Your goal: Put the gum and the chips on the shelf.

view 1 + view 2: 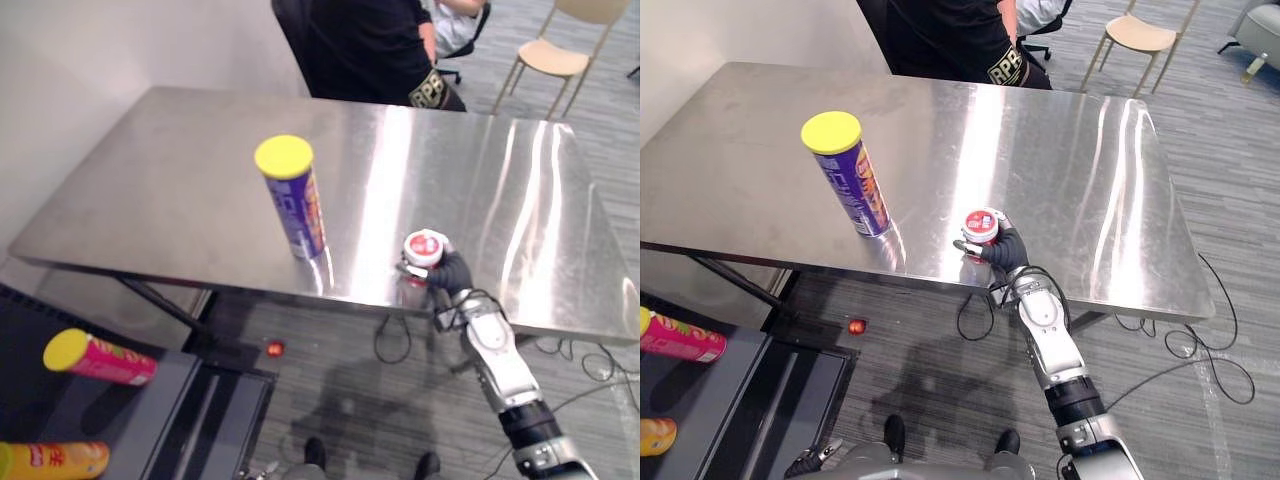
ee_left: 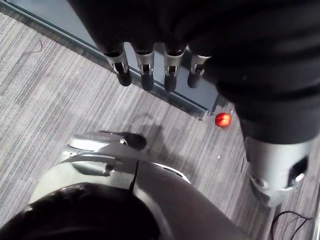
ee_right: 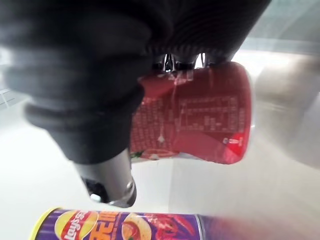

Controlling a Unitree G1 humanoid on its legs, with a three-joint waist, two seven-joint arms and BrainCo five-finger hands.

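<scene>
Gum tub [image 1: 424, 247], red lid, sits at the near edge of the steel worktop [image 1: 180, 190], lower right of centre in the eye views. Right hand [image 1: 450, 272] is clamped on it: fingers [image 1: 966, 247] wrap the far side, and the wrist view has the red label right against the palm. Can't tell whether the tub is clear of the surface yet.

Chips can [image 1: 295, 200], purple with a yellow lid, stands upright mid-frame on the worktop, left of the tub, untouched and apart from it.

Left hand [image 2: 145, 75] hangs low over the carpet, fingers straight and relaxed, holding nothing.

Shelf [image 1: 175, 395] is in the lower left corner of the frame, below worktop level. It already carries a pink can [image 1: 100, 360] and an orange can [image 1: 50, 460], both standing upright.

Progress, my read: nothing placed yet. Step one, the gum tub grasp, is in hand. Left to do: carry the gum over to the shelf and release it, then the full pick and place for the chips.
</scene>
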